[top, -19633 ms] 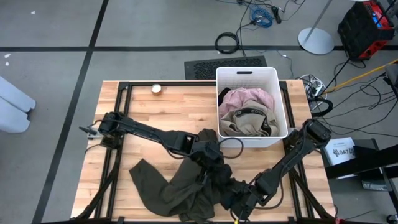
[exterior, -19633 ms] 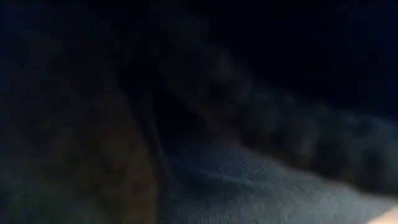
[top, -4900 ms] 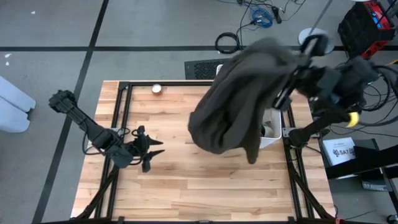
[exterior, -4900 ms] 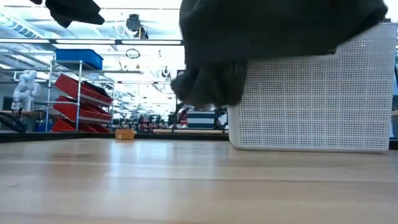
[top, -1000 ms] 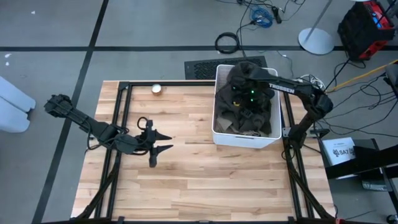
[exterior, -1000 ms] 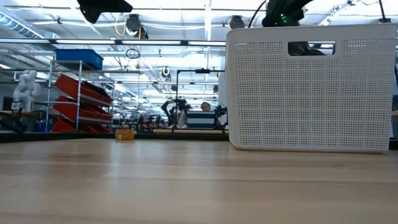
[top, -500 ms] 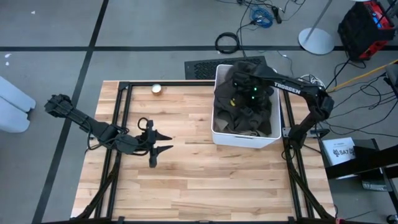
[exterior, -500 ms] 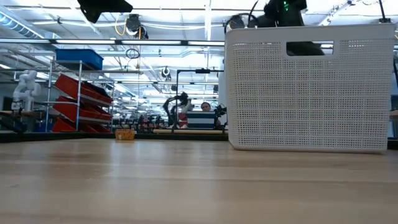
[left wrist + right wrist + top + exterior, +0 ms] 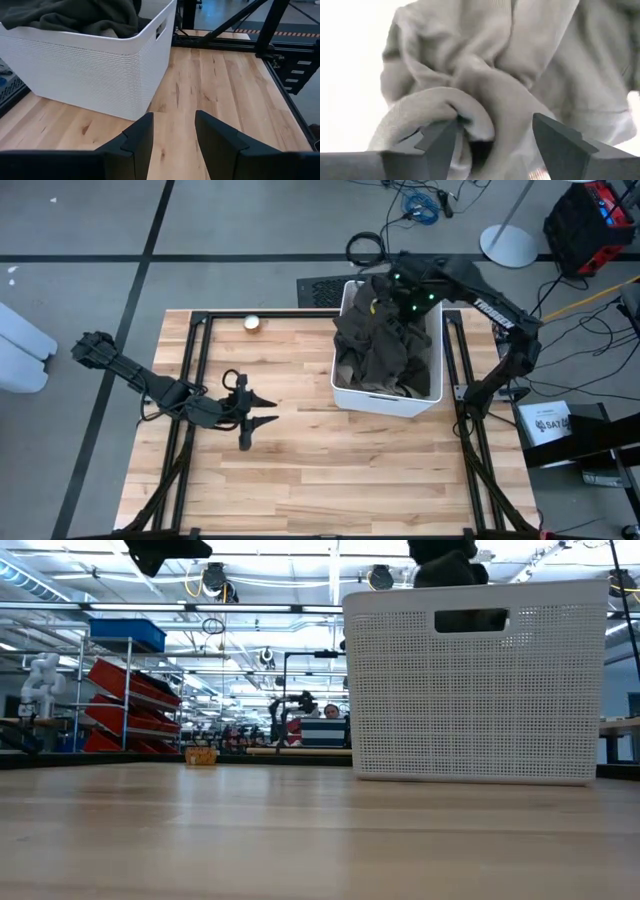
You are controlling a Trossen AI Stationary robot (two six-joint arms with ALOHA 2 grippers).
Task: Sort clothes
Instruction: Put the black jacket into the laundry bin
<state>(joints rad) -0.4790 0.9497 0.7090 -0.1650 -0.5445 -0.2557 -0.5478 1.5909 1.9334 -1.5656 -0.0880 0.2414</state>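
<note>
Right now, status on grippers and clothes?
Right gripper open over white plastic bin. Large dark olive garment inside. Left gripper open, idle above table. Nothing obstructing.

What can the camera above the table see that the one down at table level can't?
Only the overhead view shows the whole layout: the left gripper open over bare wood, the right gripper over the far end of the bin, the dark olive garment heaped inside, and a small round object near the table's far edge.

Only the low view shows the room behind: red shelving and ceiling lights.

Both show the white bin and the wooden table.
</note>
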